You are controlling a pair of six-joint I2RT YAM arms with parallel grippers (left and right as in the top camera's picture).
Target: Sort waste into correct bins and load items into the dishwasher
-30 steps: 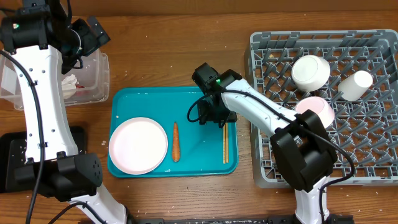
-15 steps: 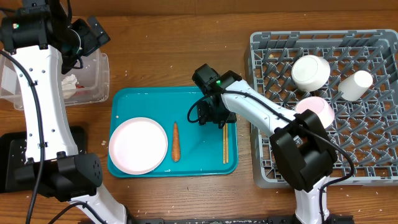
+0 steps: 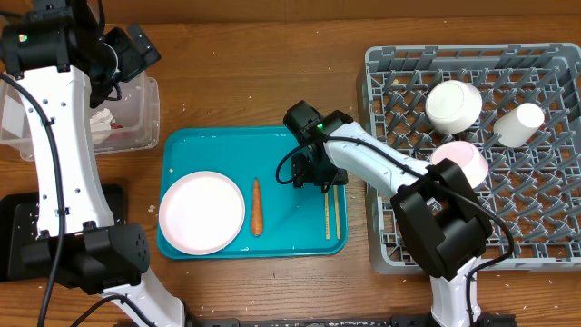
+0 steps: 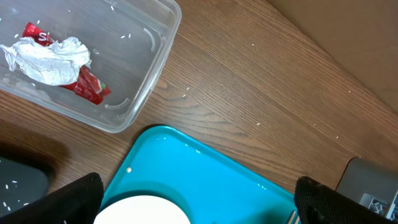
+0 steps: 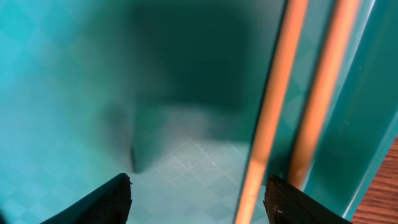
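In the overhead view my right gripper [image 3: 314, 174] hangs low over the teal tray [image 3: 290, 222], beside two wooden chopsticks [image 3: 331, 213]. The right wrist view shows it open [image 5: 199, 190], one chopstick [image 5: 273, 112] running between the fingers near the right one, the other chopstick [image 5: 323, 93] just outside. A carrot [image 3: 256, 206] and the plate [image 3: 201, 212] lie on the tray. My left gripper [image 3: 127, 44] is open [image 4: 199, 186], high above the clear tub [image 4: 155, 68], which holds the napkin [image 4: 50, 59] and red wrapper [image 4: 88, 88]. The grey dish rack [image 3: 381, 91] holds a white bowl [image 3: 454, 104], pinkish bowl [image 3: 460, 162] and cup [image 3: 519, 124].
A black tray [image 3: 14, 232] lies at the front left, partly behind the left arm. Bare wooden table separates the teal tray from the dish rack. Grains of rice dot the table near the tub.
My right gripper has shifted a little toward the front right, closer over the chopsticks, which now lie slightly further apart. The left arm has not moved.
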